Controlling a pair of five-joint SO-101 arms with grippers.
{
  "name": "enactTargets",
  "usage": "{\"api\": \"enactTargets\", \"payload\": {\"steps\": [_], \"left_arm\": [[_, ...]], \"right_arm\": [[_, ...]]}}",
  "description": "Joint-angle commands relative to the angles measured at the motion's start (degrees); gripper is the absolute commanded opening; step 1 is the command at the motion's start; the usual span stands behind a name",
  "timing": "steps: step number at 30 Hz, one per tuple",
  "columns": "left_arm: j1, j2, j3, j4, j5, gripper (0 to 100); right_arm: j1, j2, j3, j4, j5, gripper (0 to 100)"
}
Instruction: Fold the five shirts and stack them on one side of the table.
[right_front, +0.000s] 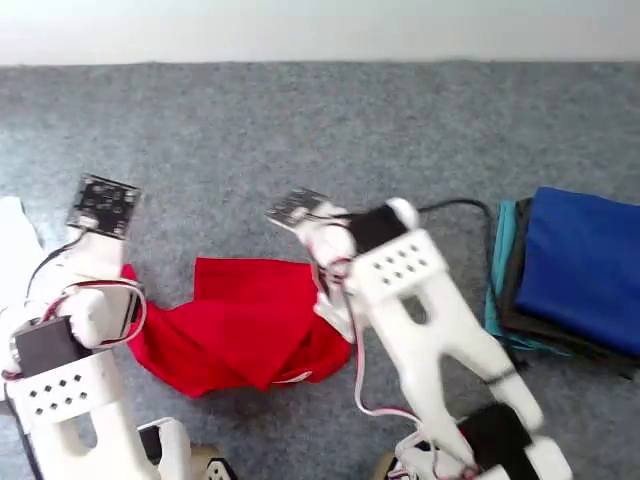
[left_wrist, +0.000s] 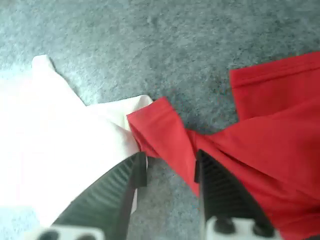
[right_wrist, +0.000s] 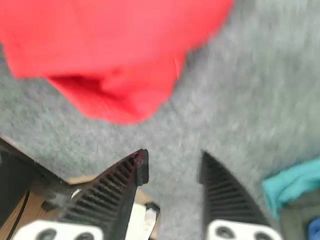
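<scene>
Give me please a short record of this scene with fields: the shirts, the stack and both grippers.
red shirt: crumpled, partly folded, on the table between the arms
white shirt: at the left side, meeting a corner of the red shirt
stack: right side; blue shirt on top, dark shirt and teal shirt under it
left gripper: open, at that red corner
right gripper: open, over bare table beside the red shirt

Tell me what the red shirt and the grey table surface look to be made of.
Red shirt: soft, matte cloth, probably a cotton-like knit; it creases and drapes limply and shows a stitched hem. Grey table surface: looks like felt or short-pile carpet, matte, with a mottled, fuzzy grain.
</scene>
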Motion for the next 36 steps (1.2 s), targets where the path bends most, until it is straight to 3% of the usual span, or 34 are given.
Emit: {"api": "enactTargets", "payload": {"steps": [1, 8, 12, 28, 36], "left_arm": [[-7.47, -0.26, -1.98, -0.88, 0.88, 17], [-23.47, -0.18, -1.63, -0.97, 0.62, 17], [-28.66, -0.18, -1.54, -0.97, 0.53, 17], [-29.10, -0.18, -1.45, -2.20, 0.62, 17], [-29.10, -0.18, -1.45, -1.93, 0.62, 17]], "right_arm": [[-4.53, 5.49, -8.44, 2.07, -0.70, 24.6], [-14.64, 15.96, -14.95, 1.54, -0.79, 24.6], [-19.38, 22.73, -20.31, 1.80, -2.02, 24.7], [-33.71, 32.04, -28.84, 2.07, -13.89, 24.8], [-30.73, 38.46, -28.57, 2.07, -13.63, 24.8]]}}
